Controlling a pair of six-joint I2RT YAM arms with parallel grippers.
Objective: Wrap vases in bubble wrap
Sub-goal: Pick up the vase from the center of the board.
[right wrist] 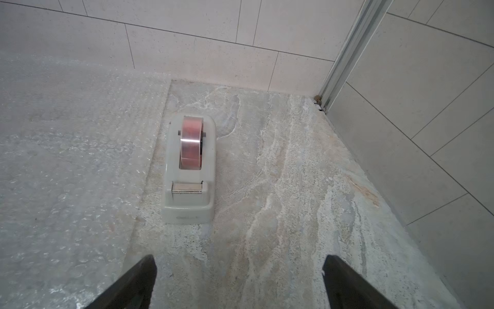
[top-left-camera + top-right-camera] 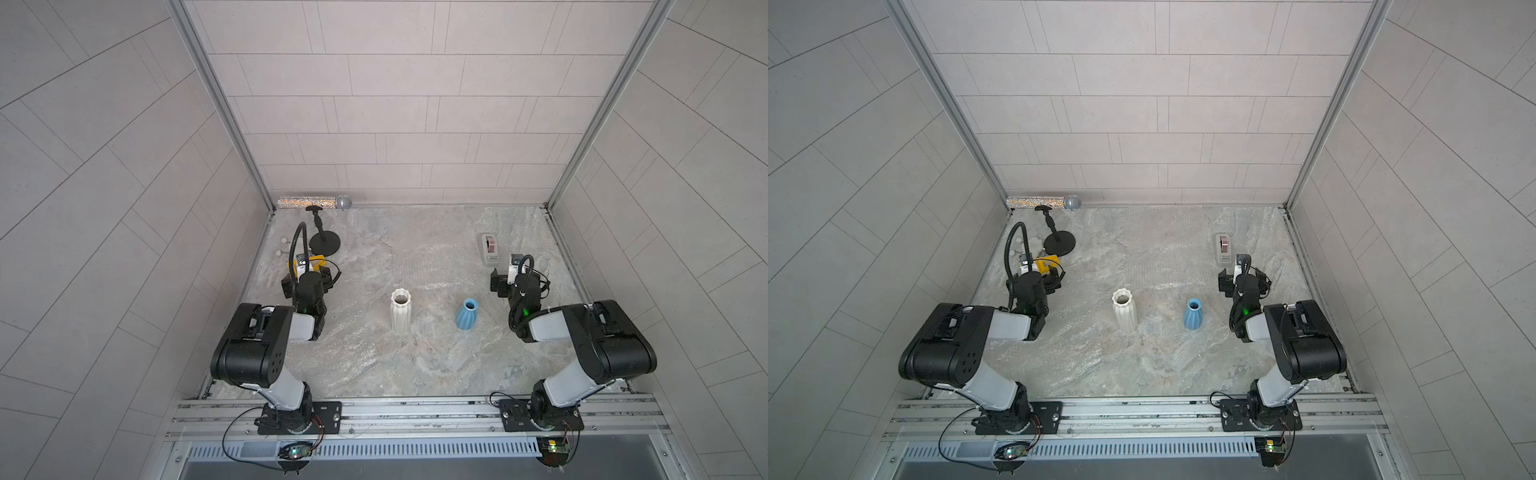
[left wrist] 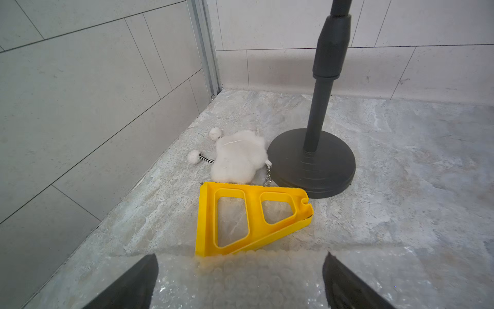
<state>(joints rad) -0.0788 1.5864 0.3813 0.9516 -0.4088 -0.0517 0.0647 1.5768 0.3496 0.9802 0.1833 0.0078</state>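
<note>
Two vases stand upright mid-table in both top views: a tall white ribbed vase (image 2: 401, 309) (image 2: 1124, 309) and a shorter light-blue vase (image 2: 468, 314) (image 2: 1193, 314) to its right. A clear bubble wrap (image 2: 415, 245) (image 1: 66, 160) lies flat behind them, reaching the back wall. My left gripper (image 3: 240, 256) (image 2: 309, 272) hovers open over a bubble wrap edge (image 3: 240, 283) at the far left, nothing held. My right gripper (image 1: 239, 258) (image 2: 517, 272) is open over bare table, right of the wrap. Both grippers are well away from the vases.
A yellow triangular frame (image 3: 248, 216), a white fluffy keychain (image 3: 238, 155) and a black stand (image 3: 311, 163) sit just beyond the left gripper. A glittery microphone (image 2: 314, 203) lies along the back wall. A grey tape dispenser (image 1: 189, 171) stands ahead of the right gripper. Walls enclose three sides.
</note>
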